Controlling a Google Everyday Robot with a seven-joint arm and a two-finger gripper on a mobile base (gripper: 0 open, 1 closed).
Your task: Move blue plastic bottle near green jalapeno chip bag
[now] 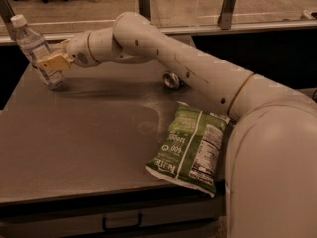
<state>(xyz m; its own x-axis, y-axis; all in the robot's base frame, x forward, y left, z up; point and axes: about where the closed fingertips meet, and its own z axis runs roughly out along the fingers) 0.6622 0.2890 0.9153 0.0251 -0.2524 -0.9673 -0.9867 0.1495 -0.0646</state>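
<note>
Green jalapeno chip bag [190,148], large, flat and crinkly, lies at five o'clock on the grey metal table [79,143], by its front edge. At twelve o'clock from it a small dark soda can [172,80] sits partly behind the white robot arm [198,68]. Farther off, at ten o'clock, the yellow-fingered gripper [52,63] clasps the clear blue plastic bottle [30,41], white-capped and tilted, at the table's far left corner.

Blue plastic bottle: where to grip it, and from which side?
Grip the blue plastic bottle around its labelled mid-body, coming side-on from the view's right, the arm's side. It stands leaning, with a slim round body and a cap too small to hold. The gripper sits at that band.
</note>
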